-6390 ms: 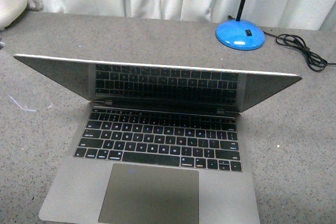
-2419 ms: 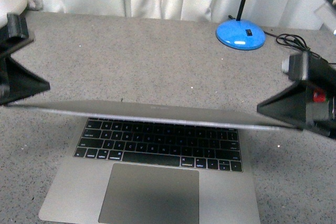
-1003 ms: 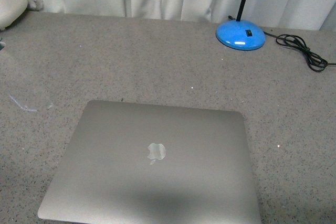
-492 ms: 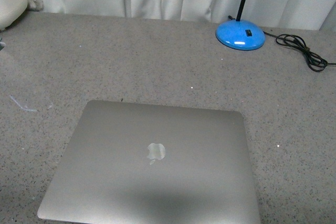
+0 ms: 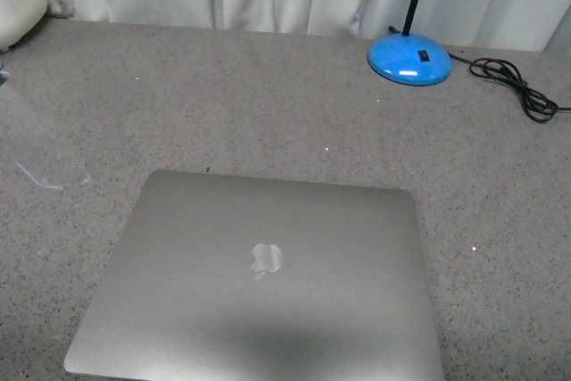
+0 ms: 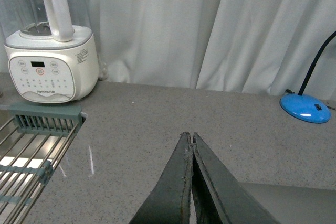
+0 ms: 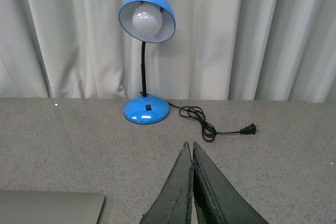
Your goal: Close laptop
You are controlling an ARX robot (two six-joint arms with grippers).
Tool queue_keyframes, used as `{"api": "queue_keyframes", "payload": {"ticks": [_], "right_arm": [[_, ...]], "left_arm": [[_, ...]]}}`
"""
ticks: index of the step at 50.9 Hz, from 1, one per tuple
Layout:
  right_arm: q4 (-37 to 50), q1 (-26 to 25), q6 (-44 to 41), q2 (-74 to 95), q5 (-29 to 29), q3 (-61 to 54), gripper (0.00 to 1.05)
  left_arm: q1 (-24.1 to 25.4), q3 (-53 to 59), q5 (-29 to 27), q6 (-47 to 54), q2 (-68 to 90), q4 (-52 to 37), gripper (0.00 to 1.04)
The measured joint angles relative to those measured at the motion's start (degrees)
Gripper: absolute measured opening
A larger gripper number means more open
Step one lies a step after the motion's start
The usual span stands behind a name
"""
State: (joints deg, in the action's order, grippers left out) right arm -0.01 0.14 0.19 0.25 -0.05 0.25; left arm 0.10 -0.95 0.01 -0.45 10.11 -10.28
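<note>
The silver-grey laptop lies flat on the counter, seemingly fully closed.

We see open desk beyond the closed laptop; the blue lamp and its cord crowd the far right corner.

I see a grey speckled counter backed by white pleated curtains. A blue desk lamp stands at the far right, black cord unplugged. At left: white blender base, metal rack.
</note>
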Motion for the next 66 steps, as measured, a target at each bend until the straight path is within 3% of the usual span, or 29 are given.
{"api": "queue_keyframes", "payload": {"ticks": [5,15,18,39,46,49,66], "right_arm": [[-0.02,0.00,0.02,0.00,0.07,0.00,0.01],[-0.02,0.00,0.02,0.00,0.09,0.00,0.01],[0.00,0.00,-0.04,0.00,0.09,0.00,0.04],[0.00,0.00,-0.07,0.00,0.09,0.00,0.66],[0.00,0.00,-0.04,0.00,0.09,0.00,0.92],[0.00,0.00,0.00,0.00,0.09,0.00,0.97],[0.00,0.00,-0.04,0.00,0.09,0.00,0.95]], "left_arm": [[0.00,-0.02,-0.02,0.02,-8.11,9.46,0.04],[0.00,-0.02,0.00,0.00,-9.81,10.16,0.04],[0.00,-0.02,0.00,0.02,-9.81,10.16,0.13],[0.00,-0.02,0.00,0.02,-9.84,10.16,0.75],[0.00,-0.02,0.00,0.09,-9.84,10.16,1.00],[0.00,-0.02,0.00,0.11,-9.86,10.16,0.98],[0.00,-0.02,0.00,0.13,-9.86,10.16,0.98]]}}
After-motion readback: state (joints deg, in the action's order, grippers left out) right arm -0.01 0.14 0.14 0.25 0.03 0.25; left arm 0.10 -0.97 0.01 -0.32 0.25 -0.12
